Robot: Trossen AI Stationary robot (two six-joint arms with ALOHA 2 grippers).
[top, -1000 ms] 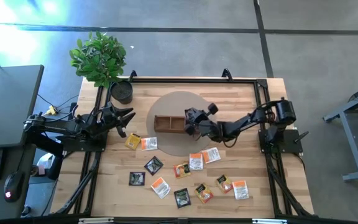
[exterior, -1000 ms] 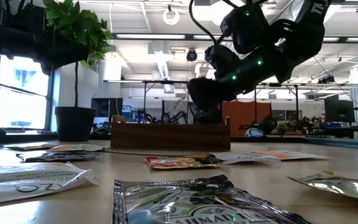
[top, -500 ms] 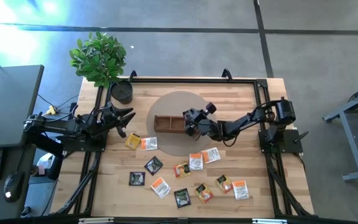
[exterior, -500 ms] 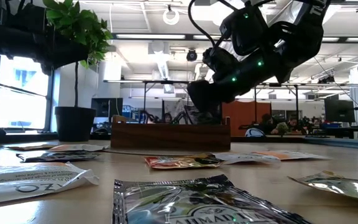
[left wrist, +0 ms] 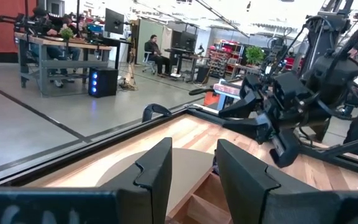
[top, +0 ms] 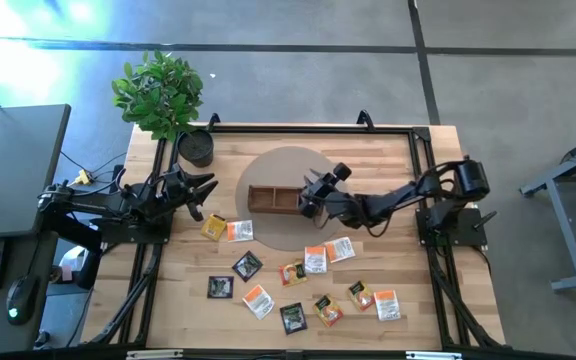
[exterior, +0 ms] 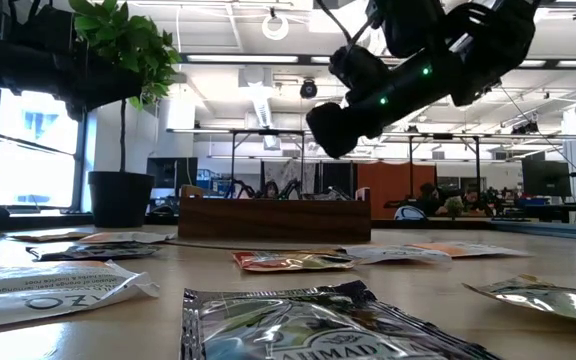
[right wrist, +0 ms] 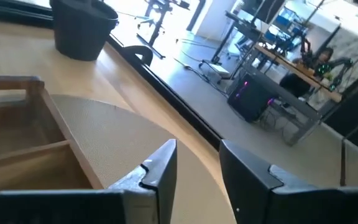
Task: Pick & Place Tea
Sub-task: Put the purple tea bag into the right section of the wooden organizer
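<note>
High view: right gripper (top: pixel 309 196) is raised well above wooden tray (top: pixel 268 199), jaws parted, empty; left gripper (top: pixel 204 189) waits apart from tray, also parted.

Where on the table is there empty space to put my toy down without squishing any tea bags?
Bare wood lies along the far edge between the black plant pot and the table's right corner. The near-left corner beside the black packet also looks free. The near middle is crowded with tea packets, below the wooden tray.

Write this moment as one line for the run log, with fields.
right tool: open, empty, above wooden tray | left tool: open, waiting at left edge | tea packets: loose on table, in front of tray
</note>
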